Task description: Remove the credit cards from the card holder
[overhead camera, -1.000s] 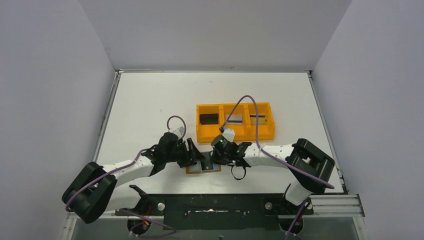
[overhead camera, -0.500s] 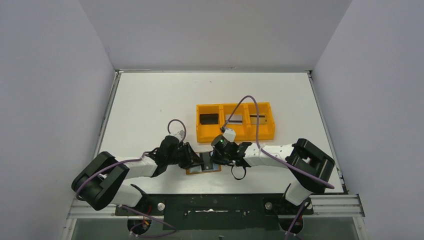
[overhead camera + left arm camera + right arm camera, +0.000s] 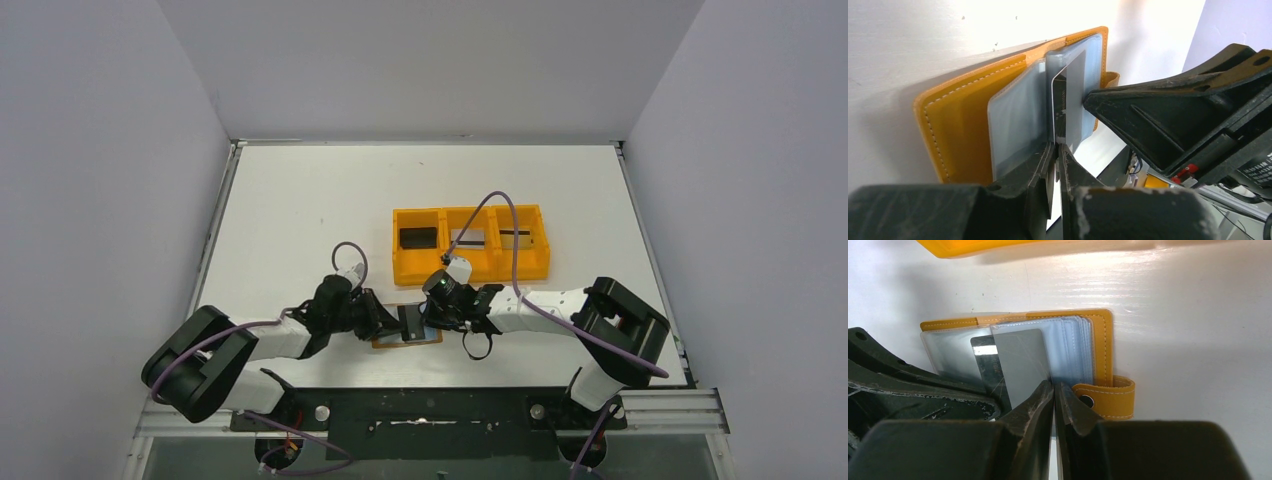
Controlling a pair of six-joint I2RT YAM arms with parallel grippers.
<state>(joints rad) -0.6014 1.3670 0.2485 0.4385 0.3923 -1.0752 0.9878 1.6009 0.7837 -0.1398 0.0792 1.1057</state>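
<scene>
so the left end effector (image 3: 1056,148) is clamped on the dark card (image 3: 1059,114) (tiny print, can't read it) and the right end effector (image 3: 1054,388) is pinched on a clear sleeve of the card holder (image 3: 1105,340) with a grey card (image 3: 1020,365) in it

White-and-black arms (image 3: 272,341), purple cables (image 3: 492,193), black jaws apparently scuffed

Both arms lie low, reaching inward from the near edge of the table (image 3: 300,200), wrists facing each other by its middle. The left gripper (image 3: 1057,150) is pinched nearly closed. The right gripper (image 3: 1054,390) is likewise pinched, fingertips almost meeting.
</scene>
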